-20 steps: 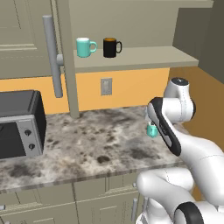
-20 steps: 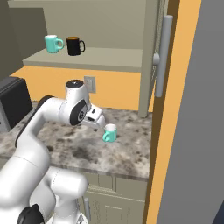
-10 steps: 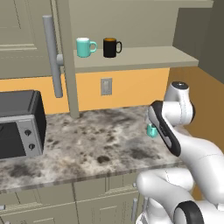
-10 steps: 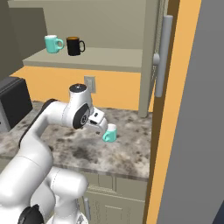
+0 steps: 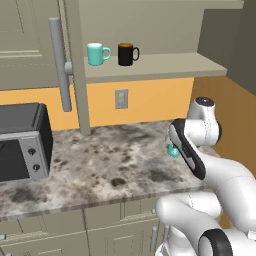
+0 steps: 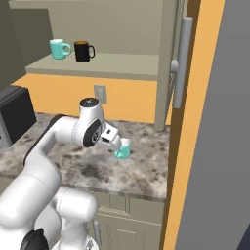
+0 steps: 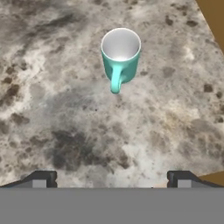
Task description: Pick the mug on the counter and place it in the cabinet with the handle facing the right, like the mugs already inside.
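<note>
A speckled grey-brown stone countertop (image 5: 100, 165) runs below an open beige cabinet (image 5: 165, 65). On its shelf, at the left, stand a glossy teal mug (image 5: 96, 54) and a black one (image 5: 126, 54). The teal ceramic mug (image 7: 120, 54) stands upright near the countertop's right end, its loop handle (image 7: 116, 82) towards the end effector (image 7: 109, 178), whose fingers are spread and empty. Closing on the handle or the smooth rounded wall off-centre could tip it.

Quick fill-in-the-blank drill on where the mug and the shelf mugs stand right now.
The mug stands upright on the ____.
In the hand view, its handle points toward the ____.
On the cabinet shelf, the teal mug sits beside a ____ mug.
The gripper is ____.

Missing: counter; fingers; black; open
</note>
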